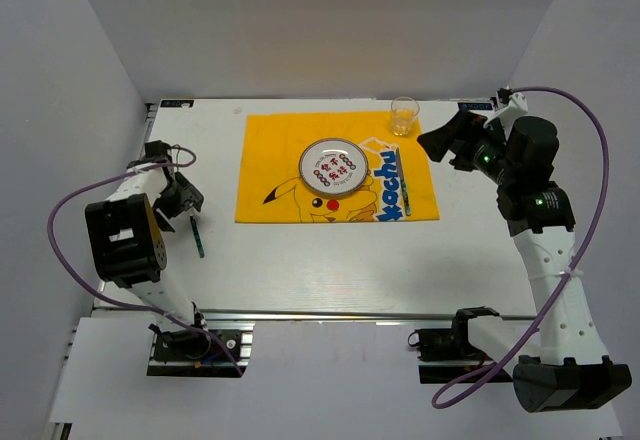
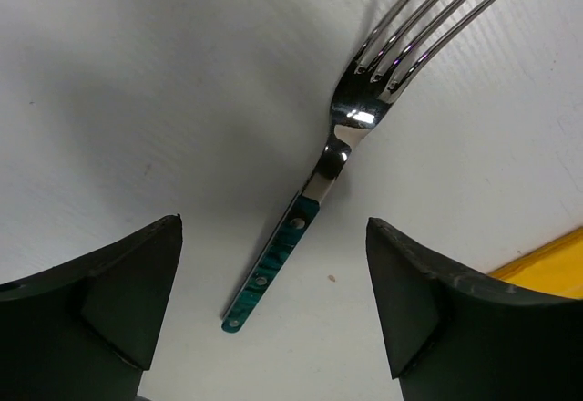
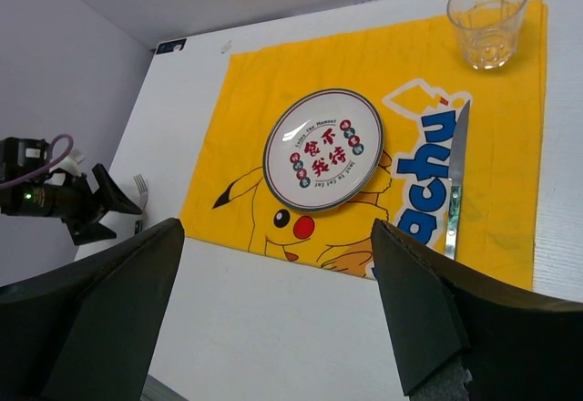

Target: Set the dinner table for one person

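A fork with a teal handle lies flat on the white dinner table, left of the yellow placemat. My left gripper hovers open just above it, and the handle's end lies between the two fingers without touching either. On the placemat sit a round plate, a knife to its right and a clear glass at the far right corner. My right gripper hangs open and empty, high above the table to the right of the placemat.
A metal rail runs along the table's near edge. Grey walls close in the left, back and right sides. A corner of the placemat shows in the left wrist view, to the right of the fork.
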`<state>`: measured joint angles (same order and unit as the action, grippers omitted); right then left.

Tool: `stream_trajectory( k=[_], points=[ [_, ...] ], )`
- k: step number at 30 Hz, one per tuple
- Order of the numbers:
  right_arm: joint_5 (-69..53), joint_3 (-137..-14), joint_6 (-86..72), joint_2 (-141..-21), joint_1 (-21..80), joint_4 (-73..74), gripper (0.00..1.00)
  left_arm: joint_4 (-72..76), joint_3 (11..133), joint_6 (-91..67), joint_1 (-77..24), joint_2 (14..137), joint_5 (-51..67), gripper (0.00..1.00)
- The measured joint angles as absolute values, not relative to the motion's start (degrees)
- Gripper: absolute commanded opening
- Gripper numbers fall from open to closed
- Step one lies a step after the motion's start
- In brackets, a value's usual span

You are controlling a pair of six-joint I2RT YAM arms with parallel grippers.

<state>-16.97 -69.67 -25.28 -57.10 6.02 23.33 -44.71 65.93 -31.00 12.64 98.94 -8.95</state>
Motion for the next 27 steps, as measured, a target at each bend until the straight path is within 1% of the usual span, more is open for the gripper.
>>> stream_trajectory(
  k=[3,4,5,7,9,10,11,12,13,14,18,22,25,27],
  points=[
    [-17.5,-69.2,-25.3,-57.1,6.0,22.8,0.89,-43.7,65.9,-30.5,12.6,100.6,-7.4,0.81],
    [-17.6,-69.1,-25.3,-57.1,6.0,22.4,0.89,-43.5,65.9,-30.4,12.6,101.1,-7.0,0.77],
    [-17.7,-68.9,-25.3,-57.1,6.0,22.1,0.89,-43.4,65.9,-30.3,12.6,101.7,-6.8,0.70],
    [-17.8,-68.5,-25.4,-57.1,6.0,22.0,0.89,-43.2,65.6,-30.2,12.6,103.0,-6.5,0.61],
    [-17.8,-68.4,-25.5,-57.1,6.0,22.1,0.89,-43.4,65.3,-30.0,12.6,103.4,-6.2,0.57],
    [-17.8,-68.4,-25.6,-57.1,6.0,22.0,0.89,-43.3,65.2,-29.9,12.5,103.4,-6.2,0.53],
    [-18.0,-68.4,-25.7,-57.1,6.0,21.9,0.89,-43.3,65.2,-29.8,12.4,103.4,-6.2,0.39],
    [-18.0,-68.4,-25.8,-57.1,6.0,21.8,0.89,-43.3,65.2,-30.0,12.4,103.4,-6.0,0.32],
    [-18.1,-68.4,-26.0,-57.1,6.0,21.8,0.89,-43.3,65.2,-29.7,12.3,103.5,-5.9,0.23],
    [-18.2,-68.4,-26.2,-57.1,6.0,21.7,0.89,-43.4,65.2,-29.4,12.3,103.5,-5.8,0.00],
    [-18.2,-68.4,-26.5,-57.1,6.0,21.4,0.89,-44.2,65.8,-29.6,12.2,103.7,-5.8,0.00],
    [-18.2,-68.5,-26.5,-57.0,6.0,21.4,0.89,-46.5,67.4,-29.4,11.5,102.6,-8.4,0.00],
    [-18.2,-68.5,-26.5,-57.0,6.0,21.4,0.89,-46.4,71.1,-27.8,10.3,99.0,-6.5,0.00],
    [-18.3,-68.5,-26.5,-57.1,6.0,21.4,0.89,-47.0,77.8,-26.2,8.1,98.5,-3.2,0.00]
  ],
)
